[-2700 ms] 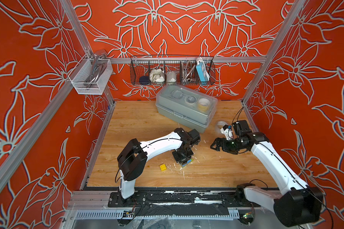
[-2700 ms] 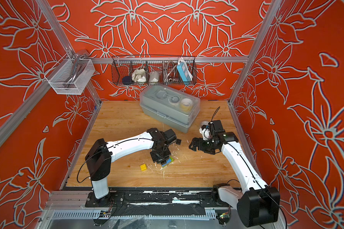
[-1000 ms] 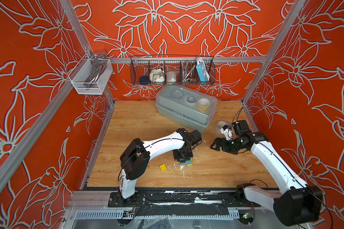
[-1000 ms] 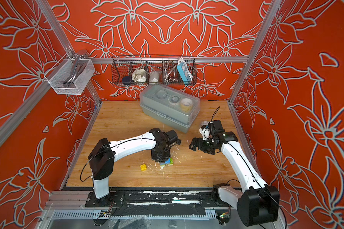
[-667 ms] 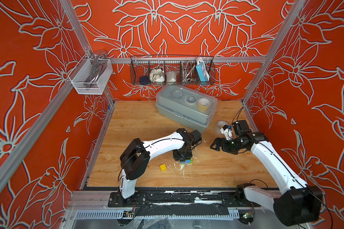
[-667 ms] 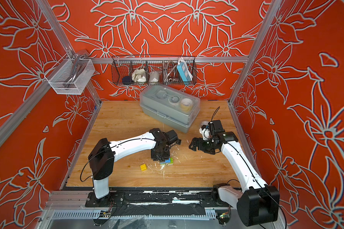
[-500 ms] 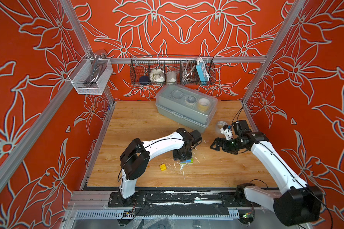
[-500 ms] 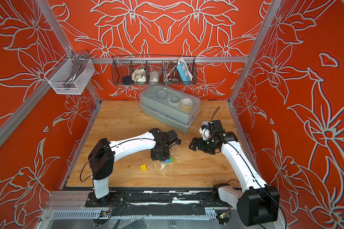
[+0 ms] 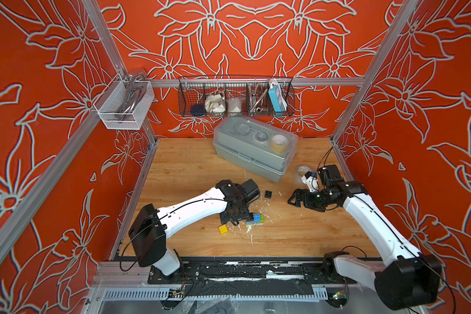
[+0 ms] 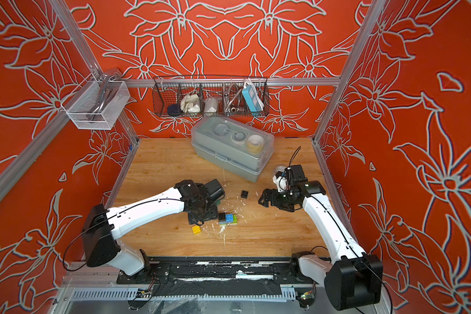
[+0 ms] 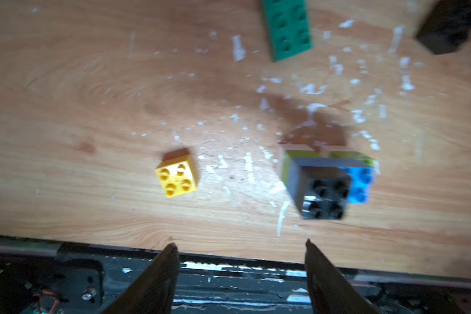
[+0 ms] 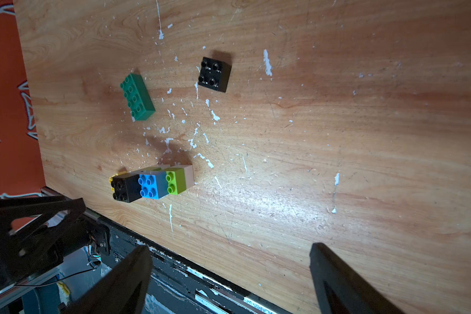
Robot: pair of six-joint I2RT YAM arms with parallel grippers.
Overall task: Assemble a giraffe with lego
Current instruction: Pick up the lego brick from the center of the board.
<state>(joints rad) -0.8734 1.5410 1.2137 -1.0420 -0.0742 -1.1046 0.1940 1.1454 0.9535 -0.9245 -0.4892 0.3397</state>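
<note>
In both top views, left arm [image 9: 191, 210] hides dark green brick [image 12: 138, 97].

Part-built giraffe [image 12: 150, 186], loose green brick [image 12: 138, 98], black brick [image 12: 214, 74] on tabletop [image 12: 337, 122]

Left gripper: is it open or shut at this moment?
Open. The left gripper shows both fingertips apart in its wrist view, holding nothing.

Partial giraffe [image 12: 150, 183] amid loose lego [image 12: 137, 97]
</note>
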